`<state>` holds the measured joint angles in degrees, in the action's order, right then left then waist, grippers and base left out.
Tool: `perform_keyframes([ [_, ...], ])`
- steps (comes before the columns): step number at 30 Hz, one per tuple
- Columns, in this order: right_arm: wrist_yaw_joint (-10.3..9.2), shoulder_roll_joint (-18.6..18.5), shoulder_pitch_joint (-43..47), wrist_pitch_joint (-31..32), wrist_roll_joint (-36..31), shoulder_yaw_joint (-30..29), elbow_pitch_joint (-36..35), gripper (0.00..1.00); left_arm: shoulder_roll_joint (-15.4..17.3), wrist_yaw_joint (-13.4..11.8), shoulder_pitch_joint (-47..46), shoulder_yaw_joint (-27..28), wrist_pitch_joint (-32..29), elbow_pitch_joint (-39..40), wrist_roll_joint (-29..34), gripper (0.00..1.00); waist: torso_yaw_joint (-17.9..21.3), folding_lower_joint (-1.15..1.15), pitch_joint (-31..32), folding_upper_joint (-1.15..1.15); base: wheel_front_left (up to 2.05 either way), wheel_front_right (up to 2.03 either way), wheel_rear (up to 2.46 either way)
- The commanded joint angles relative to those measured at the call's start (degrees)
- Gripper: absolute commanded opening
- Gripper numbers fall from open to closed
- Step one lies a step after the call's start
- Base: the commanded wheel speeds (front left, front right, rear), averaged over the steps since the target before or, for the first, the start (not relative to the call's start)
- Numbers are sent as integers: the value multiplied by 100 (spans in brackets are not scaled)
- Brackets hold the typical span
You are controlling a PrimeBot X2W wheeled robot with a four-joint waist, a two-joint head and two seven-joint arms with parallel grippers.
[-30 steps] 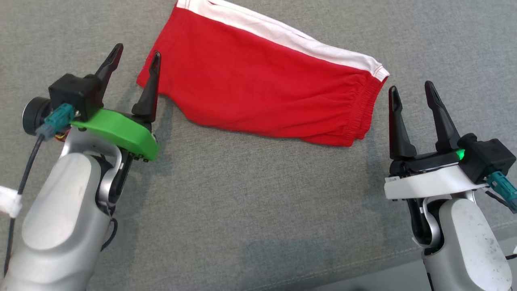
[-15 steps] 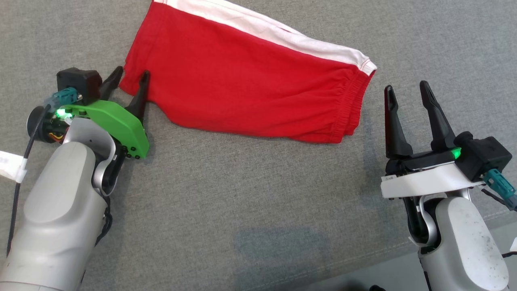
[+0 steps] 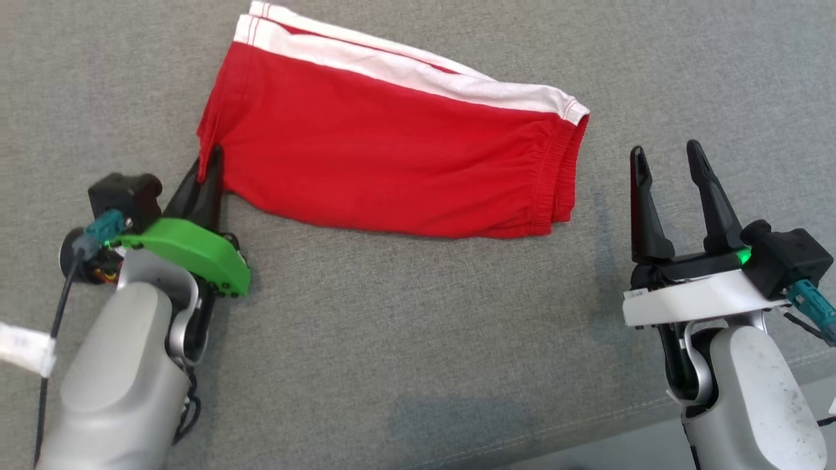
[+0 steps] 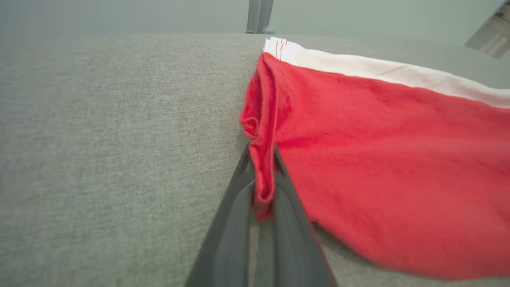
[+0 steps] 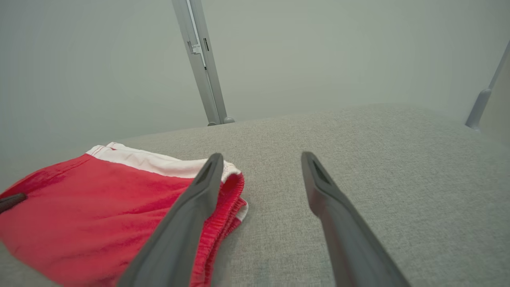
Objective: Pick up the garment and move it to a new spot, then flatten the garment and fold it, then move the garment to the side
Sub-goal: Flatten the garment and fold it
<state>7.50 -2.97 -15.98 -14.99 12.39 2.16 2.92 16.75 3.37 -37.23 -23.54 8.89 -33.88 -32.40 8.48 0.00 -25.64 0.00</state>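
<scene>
**Red shorts (image 3: 392, 163) nipped at one corner by the left gripper (image 3: 208, 160)**

One garment lay there, a single pair of shorts, folded flat on the grey cushion (image 3: 418, 326). It sat towards the far side, between the two arms. Two white bands (image 3: 405, 68) ran along its far edge. The gathered waistband (image 3: 562, 170) faced the robot's right.

There were two grippers, each with two dark fingers. The left gripper had its pair pressed together on the near left corner of the shorts. In the left wrist view a ridge of red cloth (image 4: 265, 175) stood pinched up between those fingers (image 4: 235, 223), while the rest of the shorts rested on the cushion.

The right gripper (image 3: 665, 150) stood just beside the waistband, apart from it, with its two fingers spread wide and nothing between them. In its own wrist view one finger (image 5: 191, 215) crossed in front of the waistband end, and the other (image 5: 334, 211) showed over bare cushion.

Past the far edge of the cushion that view showed two pale posts, one (image 5: 201, 59) leaning near the middle and one (image 5: 484, 103) at the right edge.
</scene>
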Motion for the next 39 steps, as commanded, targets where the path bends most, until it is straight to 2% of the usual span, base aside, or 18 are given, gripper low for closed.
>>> perform_keyframes([
  [1, -2, -35, 97, -24, -47, -18, 27, 100, -27, -159, 371, 103, 173, 250, -102, 0, -155, 0, 155, 0, 0, 0, 0],
  [7, -2, -126, 245, -24, -52, -65, 102, 100, -62, -628, 1462, 240, 373, 1348, -200, 0, -412, 0, 377, 0, 0, 0, 0],
  [8, -2, -126, 245, -24, -52, -65, 102, 100, -62, -628, 1462, 240, 373, 1348, -200, 0, -412, 0, 377, 0, 0, 0, 0],
  [14, -2, -213, 321, -10, -18, -57, 208, 100, -147, -1063, 2359, 231, 324, 2242, -253, 0, -498, 0, 549, 0, 0, 0, 0],
  [19, -2, -245, 376, 21, 16, -30, 260, 100, -180, -1267, 2700, 212, 277, 2684, -270, 0, -503, 0, 624, 0, 0, 0, 0],
  [21, -2, -241, 379, 44, 26, -47, 275, 100, -149, -1318, 2752, 174, 257, 2738, -186, 100, -491, 0, 648, 0, 0, 0, 0],
  [26, -2, -215, 373, 58, -4, -89, 279, 100, -118, -1471, 2694, 219, 439, 2959, 19, 100, -469, 0, 712, 0, 0, 0, 0],
  [32, -2, -265, 399, 118, -168, -105, 255, 100, 51, -1730, 2542, 454, 602, 3374, 616, 100, -499, 0, 901, 0, 0, 0, 0],
  [39, -2, -312, 549, 263, -313, -60, 197, 100, 288, -1935, 2782, 586, 629, 3711, 1096, 100, -547, 0, 1112, 0, 0, 0, 0],
])
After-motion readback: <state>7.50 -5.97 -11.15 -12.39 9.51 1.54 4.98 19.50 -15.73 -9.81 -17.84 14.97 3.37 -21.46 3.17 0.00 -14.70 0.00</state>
